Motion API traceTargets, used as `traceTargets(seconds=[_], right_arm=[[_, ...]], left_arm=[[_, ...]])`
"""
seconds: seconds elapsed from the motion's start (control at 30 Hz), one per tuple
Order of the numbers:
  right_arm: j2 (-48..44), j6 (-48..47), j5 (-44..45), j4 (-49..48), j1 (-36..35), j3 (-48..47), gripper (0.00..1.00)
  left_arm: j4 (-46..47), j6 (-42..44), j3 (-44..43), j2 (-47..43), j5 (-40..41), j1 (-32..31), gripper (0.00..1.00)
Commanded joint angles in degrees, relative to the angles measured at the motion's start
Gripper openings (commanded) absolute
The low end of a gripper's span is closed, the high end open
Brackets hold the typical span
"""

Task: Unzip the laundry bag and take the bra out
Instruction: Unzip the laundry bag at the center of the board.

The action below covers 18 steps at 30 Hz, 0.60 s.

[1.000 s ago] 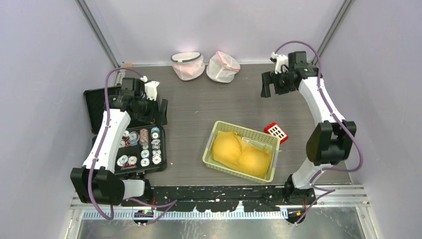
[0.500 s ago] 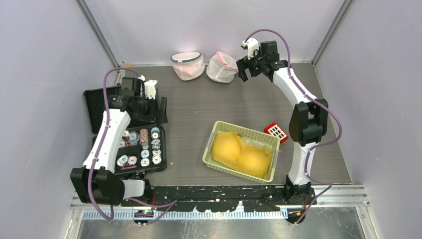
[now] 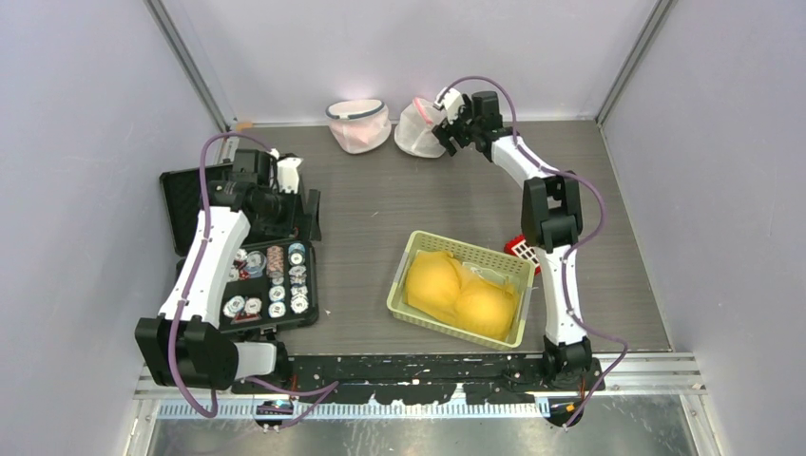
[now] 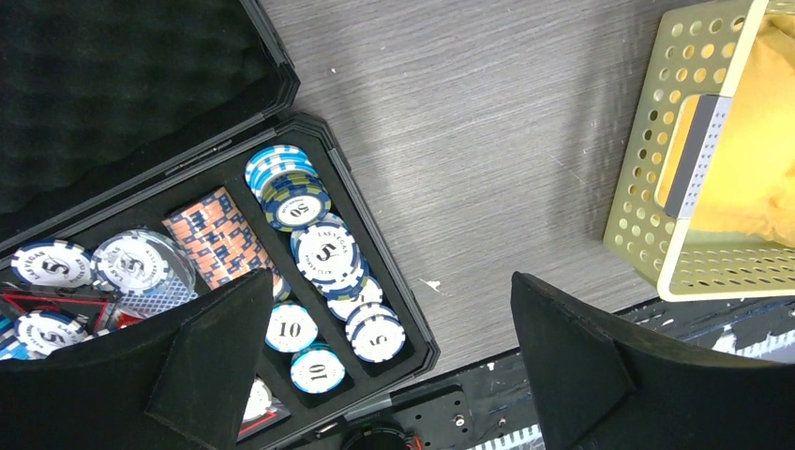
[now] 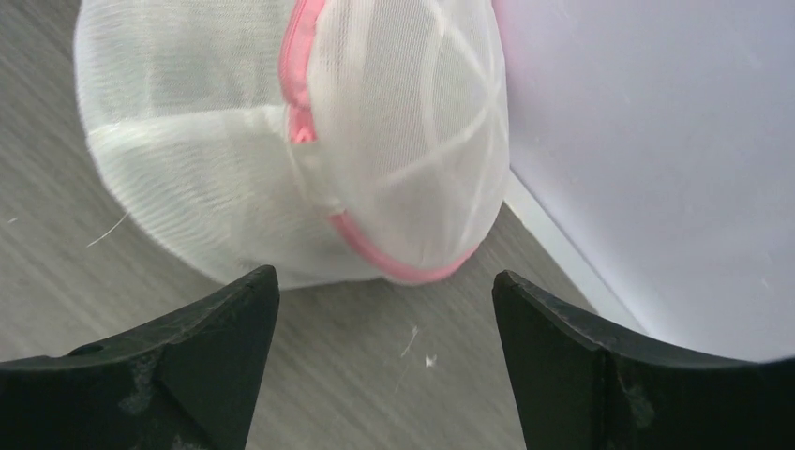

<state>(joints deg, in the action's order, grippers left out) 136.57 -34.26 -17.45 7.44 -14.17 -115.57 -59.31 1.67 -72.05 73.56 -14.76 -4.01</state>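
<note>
A white mesh laundry bag [image 3: 421,129] with a pink zipper [image 5: 298,75] stands at the back of the table, against the wall. In the right wrist view the bag [image 5: 234,141] fills the upper left, zipped shut, and no bra shows through its mesh. My right gripper [image 3: 447,139] is just right of the bag, open, its jaws [image 5: 384,277] straddling bare table below the bag's lower edge with nothing between them. My left gripper [image 3: 304,211] hovers open over a poker chip case [image 4: 375,309], far from the bag.
A second mesh bag [image 3: 358,124] with a dark rim and pink contents stands left of the first. A green perforated basket [image 3: 407,277] holds yellow padded cloth [image 3: 461,294]. A small red and white object [image 3: 526,250] lies beside the right arm. The open chip case [image 3: 181,204] sits at left.
My right arm has swung left along the back wall, from the back right corner to the pink-zippered bag. The left arm has not moved.
</note>
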Motion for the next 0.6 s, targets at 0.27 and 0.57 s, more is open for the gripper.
traceTargets(seconds=[0.27,0.57], right_arm=[[6.56,-5.84,-2.28,-7.11,-0.8,-10.6,0.69],[3.49,-8.5,-4.7,-6.95,-0.99,-7.8,0.49]], left_arm=[[-1.74,0.9,-4.04,1.53,-1.47,-0.03,1.0],[0.67,1.68,-3.61,-0.21,-3.18,-0.06,1.0]])
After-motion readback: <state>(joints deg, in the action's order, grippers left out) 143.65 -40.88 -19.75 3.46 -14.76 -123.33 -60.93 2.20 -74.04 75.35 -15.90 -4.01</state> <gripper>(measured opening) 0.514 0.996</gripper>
